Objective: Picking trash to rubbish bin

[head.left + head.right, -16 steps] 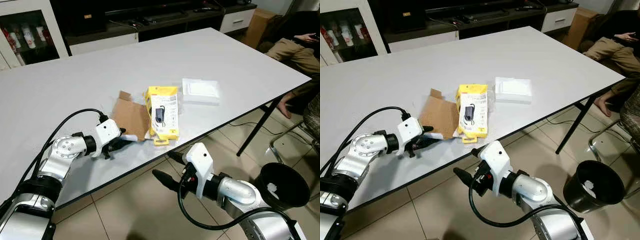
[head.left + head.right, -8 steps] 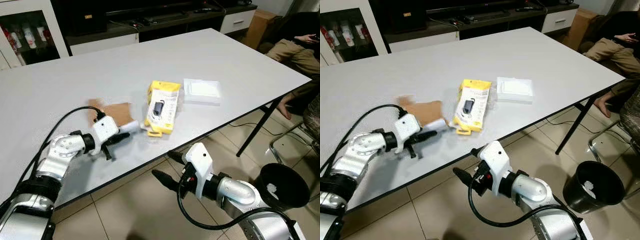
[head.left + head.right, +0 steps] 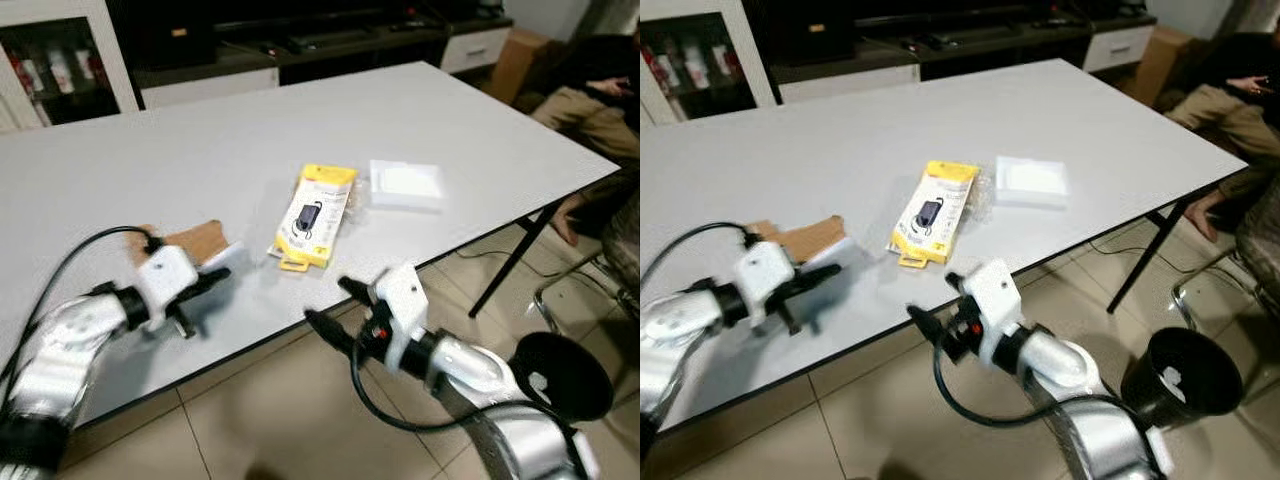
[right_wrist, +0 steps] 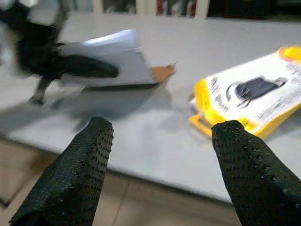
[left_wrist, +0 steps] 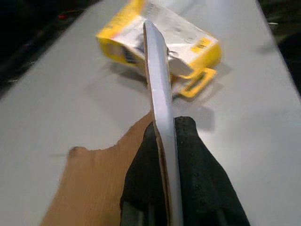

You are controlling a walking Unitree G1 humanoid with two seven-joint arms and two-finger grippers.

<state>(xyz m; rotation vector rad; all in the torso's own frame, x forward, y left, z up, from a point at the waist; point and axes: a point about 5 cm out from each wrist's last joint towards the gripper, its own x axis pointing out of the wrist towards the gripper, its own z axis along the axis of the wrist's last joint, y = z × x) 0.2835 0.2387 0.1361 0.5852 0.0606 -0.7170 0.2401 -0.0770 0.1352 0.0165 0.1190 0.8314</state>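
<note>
Since one second ago, the brown cardboard piece (image 3: pixel 193 243) has travelled with my left gripper (image 3: pixel 213 280) across the grey table (image 3: pixel 200 140), away from the yellow package (image 3: pixel 314 213), which before it was touching. Now the two are apart, and the yellow package itself has turned a little and lies more diagonal than before.

My left fingers (image 5: pixel 193 169) are closed on the cardboard piece: in the left wrist view its thin white edge stands upright between both black pads, and the brown side spreads out beside them over the table. This gripper is above the table near the front edge, on my left side, and it looks blurred in the head views.

My right gripper (image 3: pixel 331 309) hangs in front of the table edge, below the yellow package, over the tiled floor (image 3: pixel 280 420). Its two fingers (image 4: pixel 80 174) are spread wide and hold nothing.

Just beside the yellow package, further from me, lies a flat white packet (image 3: pixel 406 185). The black rubbish bin (image 3: pixel 562 374) stands on the floor at my right, well apart from the table top, with something white inside. A seated person (image 3: pixel 590 95) is partly visible past the far right corner of the table.
</note>
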